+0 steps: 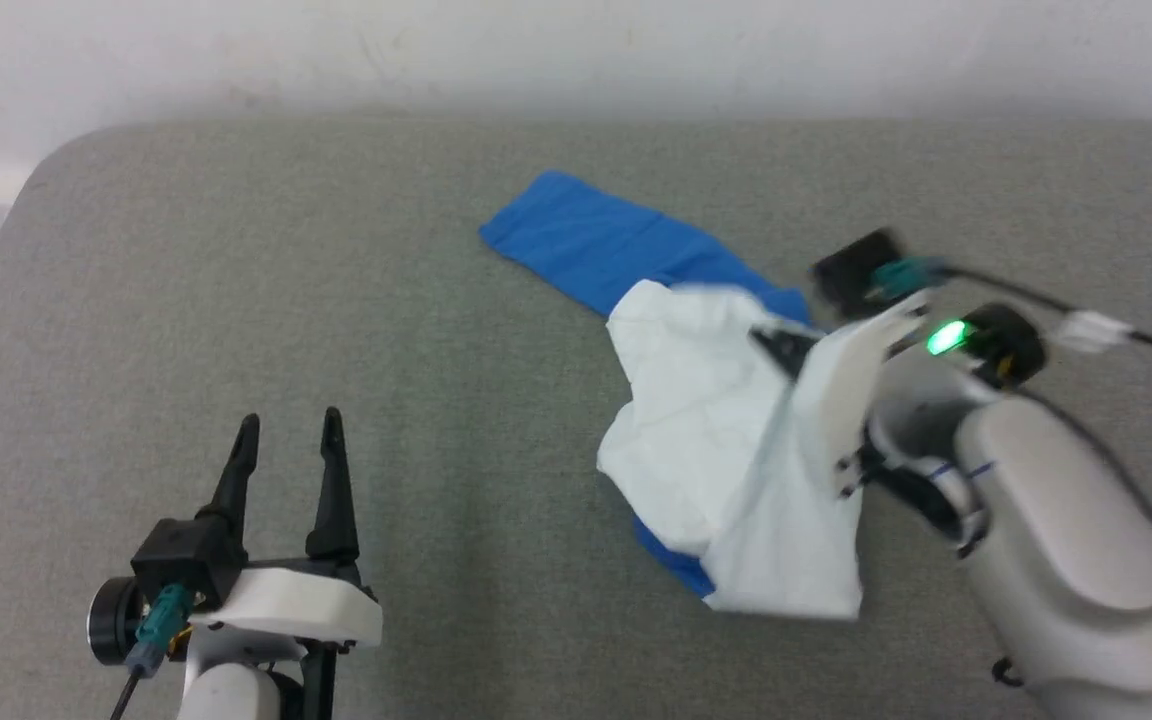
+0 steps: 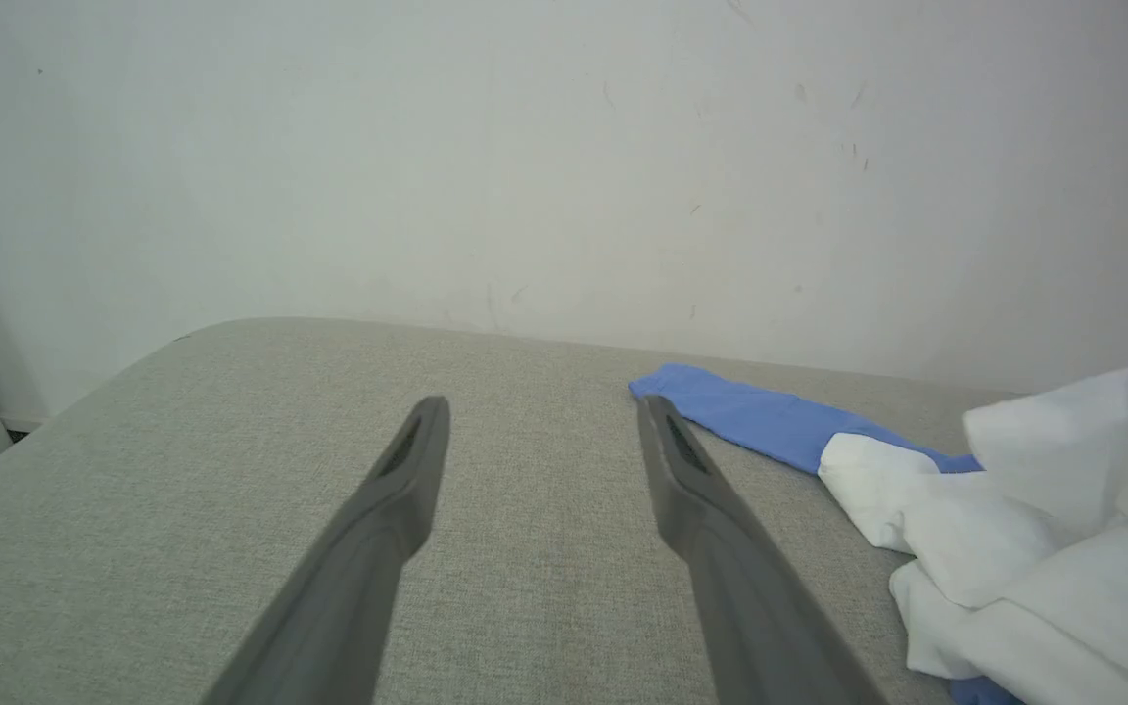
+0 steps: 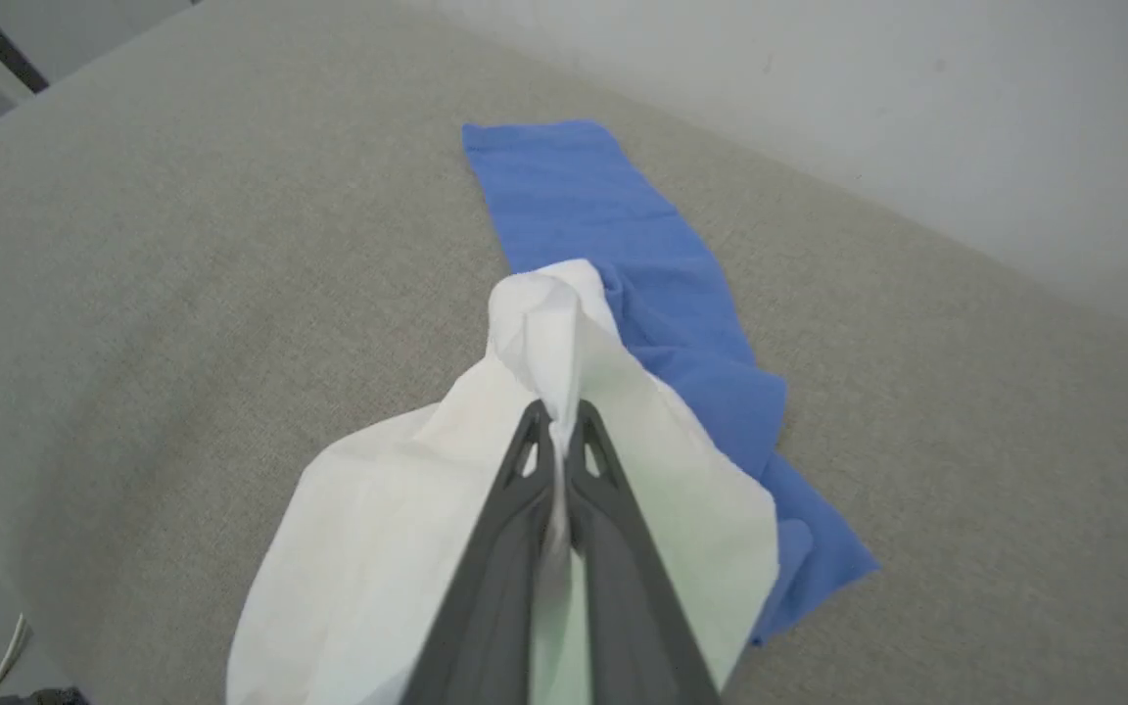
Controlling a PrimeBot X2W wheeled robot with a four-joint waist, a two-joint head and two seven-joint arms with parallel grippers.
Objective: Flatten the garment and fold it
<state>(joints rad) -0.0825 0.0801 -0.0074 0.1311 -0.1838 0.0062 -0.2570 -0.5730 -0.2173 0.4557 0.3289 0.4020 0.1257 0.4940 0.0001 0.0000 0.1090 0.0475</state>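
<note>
Our right claw (image 3: 556, 419) pinches a white fold of the shirt (image 3: 378, 529), which lies crumpled on the grey table (image 1: 336, 250), its blue end stretched toward the wall (image 1: 576, 50). Our left claw (image 1: 291, 418) stands spread wide over the table, well apart from it.

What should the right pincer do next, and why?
Probably lift the right pincer slightly and draw it outward: it is shut on a white fold, the garment lies bunched on the grey surface, and the left pincer stands open, clear of it.
</note>
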